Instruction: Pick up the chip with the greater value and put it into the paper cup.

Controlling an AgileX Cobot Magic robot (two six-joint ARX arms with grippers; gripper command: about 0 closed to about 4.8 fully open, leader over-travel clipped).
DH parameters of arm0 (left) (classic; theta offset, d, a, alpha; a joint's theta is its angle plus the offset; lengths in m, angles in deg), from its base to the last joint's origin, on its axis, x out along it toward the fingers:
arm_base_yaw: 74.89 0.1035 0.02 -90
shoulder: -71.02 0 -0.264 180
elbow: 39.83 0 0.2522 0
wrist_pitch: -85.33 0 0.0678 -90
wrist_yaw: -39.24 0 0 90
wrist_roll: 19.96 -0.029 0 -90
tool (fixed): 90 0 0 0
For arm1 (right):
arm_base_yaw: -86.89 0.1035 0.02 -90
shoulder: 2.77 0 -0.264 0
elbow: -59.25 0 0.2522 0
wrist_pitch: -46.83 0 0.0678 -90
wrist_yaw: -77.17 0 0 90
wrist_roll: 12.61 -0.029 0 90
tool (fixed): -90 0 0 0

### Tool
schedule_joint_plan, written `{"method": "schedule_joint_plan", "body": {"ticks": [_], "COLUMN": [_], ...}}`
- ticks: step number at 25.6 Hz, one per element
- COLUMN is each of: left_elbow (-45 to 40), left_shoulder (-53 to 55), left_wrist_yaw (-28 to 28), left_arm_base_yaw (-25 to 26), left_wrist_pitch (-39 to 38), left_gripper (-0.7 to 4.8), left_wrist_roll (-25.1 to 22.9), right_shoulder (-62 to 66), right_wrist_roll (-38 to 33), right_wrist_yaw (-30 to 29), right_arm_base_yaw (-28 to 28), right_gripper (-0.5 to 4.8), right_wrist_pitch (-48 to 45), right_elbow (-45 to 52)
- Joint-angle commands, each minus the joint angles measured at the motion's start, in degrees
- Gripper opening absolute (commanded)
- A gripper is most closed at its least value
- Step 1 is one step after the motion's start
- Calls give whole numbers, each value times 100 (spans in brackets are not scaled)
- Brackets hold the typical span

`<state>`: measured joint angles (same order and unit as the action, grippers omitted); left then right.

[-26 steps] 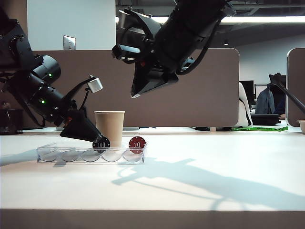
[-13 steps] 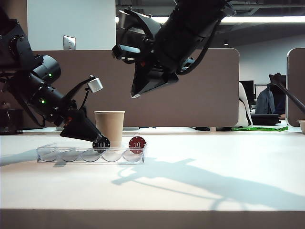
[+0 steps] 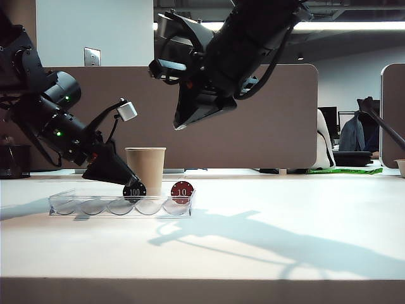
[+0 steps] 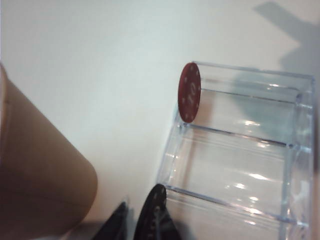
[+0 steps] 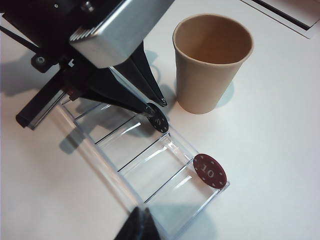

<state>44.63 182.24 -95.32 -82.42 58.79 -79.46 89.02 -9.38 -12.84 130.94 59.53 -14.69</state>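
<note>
We see the left pincer [image 5: 156, 111] down at the clear tray [image 3: 120, 206], still open around the black chip [image 3: 134, 190] standing on edge there, beside the cup [image 3: 145, 168]; the right pincer [image 3: 183, 120] hangs high, its opening hidden from us; the red chip [image 3: 181, 190] stands at the tray's end.

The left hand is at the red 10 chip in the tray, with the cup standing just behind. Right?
Not quite: the left hand is at the black 100 chip, as the right wrist view shows. The red chip stands untouched at the tray's end; the cup is just behind.
</note>
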Motion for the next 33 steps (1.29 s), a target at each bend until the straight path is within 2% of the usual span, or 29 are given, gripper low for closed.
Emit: {"method": "schedule_joint_plan", "body": {"ticks": [1,4,6,8,10,24,33], "left_elbow": [26,26,26,26,26,26,26], "left_shoulder": [-4,-4,-4,-4,-4,-42,-678], "left_wrist_yaw": [-70,-68,-68,-68,-68,-72,-203], "left_arm_base_yaw": [0,0,0,0,0,0,0], "left_wrist_pitch": [15,13,7,2,2,-33,-190], "left_gripper": [78,74,44,43,-6,-6,-6], "left_wrist_roll": [20,20,24,33,81,170,297], "right_shoulder": [-26,-26,-26,-26,-26,-26,-28], "right_wrist_roll": [-24,-24,-24,-24,-24,-24,-22], "right_wrist_yaw": [4,4,4,4,4,9,50], "right_arm_base_yaw": [15,15,15,15,15,15,9], "right_gripper": [-6,-6,-6,-6,-6,-6,-6], "right_wrist_pitch": [-70,-70,-68,-70,-68,-24,-96], "right_elbow": [0,0,0,0,0,0,0]}}
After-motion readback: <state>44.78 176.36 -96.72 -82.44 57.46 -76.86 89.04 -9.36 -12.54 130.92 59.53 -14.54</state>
